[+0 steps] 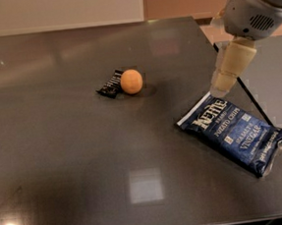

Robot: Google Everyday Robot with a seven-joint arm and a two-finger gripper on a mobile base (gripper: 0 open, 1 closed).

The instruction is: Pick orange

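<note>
The orange [131, 81] is a small round fruit resting on the dark table [59, 141] a little left of centre. It touches a small black candy wrapper [110, 85] on its left. My gripper [223, 83] hangs from the grey-white arm at the upper right, its beige tip just above the far corner of the blue chip bag [234, 132]. It is well to the right of the orange and holds nothing that I can see.
The blue Kettle chip bag lies flat on the right side of the table, near the right edge. A second grey surface [270, 68] adjoins on the right across a thin gap. A wall runs behind the table.
</note>
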